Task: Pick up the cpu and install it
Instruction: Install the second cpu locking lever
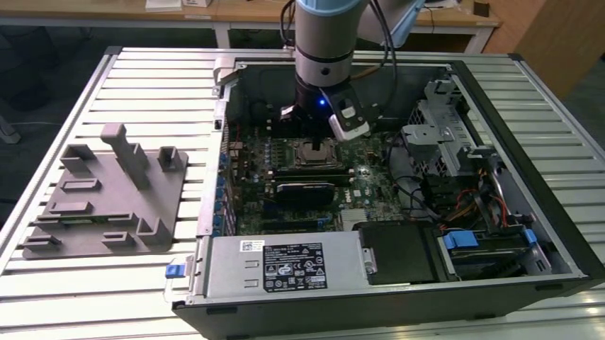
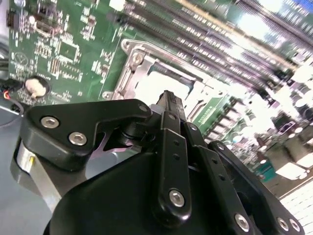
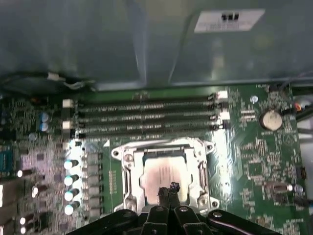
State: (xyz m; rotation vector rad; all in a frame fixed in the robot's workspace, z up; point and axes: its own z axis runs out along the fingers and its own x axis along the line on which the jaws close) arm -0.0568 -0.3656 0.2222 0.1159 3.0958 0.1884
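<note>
arm: UR arm comes down from 12 o'clock of the exterior view into the open pc case [image 1: 529,177], wrist w/ blue light above the board.
claw: [image 3: 168,192] fingers pressed together, no gap btw the tips in both wrist views [image 2: 168,105]; nothing seen btw them. Tip sits right over the cpu, just above or touching, can't tell which.
cpu: [image 3: 164,172] silvery square lying flat inside the socket frame [image 3: 128,169], at the board's centre. In the exterior view it's [image 1: 313,151] directly under the wrist. In the second wrist view its bright top [image 2: 161,81] shows just past the fingertip.
socket frame: metal, open, surrounds cpu on all sides; screws at corners.
motherboard: [image 3: 259,156] green, lies flat in the case. Four long mem slots [image 3: 146,117] run parallel just beside the socket, on its case-wall side. Row of small capacitors [image 3: 71,178] at 9 o'clock of the socket in the first wrist view. Coin cell [image 3: 270,119] near 2 o'clock of it.
fixture tray: [image 1: 104,202] grey plastic w/ upright blocks, on the desk [image 1: 151,78] at 9 o'clock of the case in the exterior view, well apart from the arm.
psu: [image 1: 283,265] grey box w/ label at 6 o'clock of the case.
drive bay: [image 1: 444,142] metal cage w/ cables at 3 o'clock of the board.
</note>
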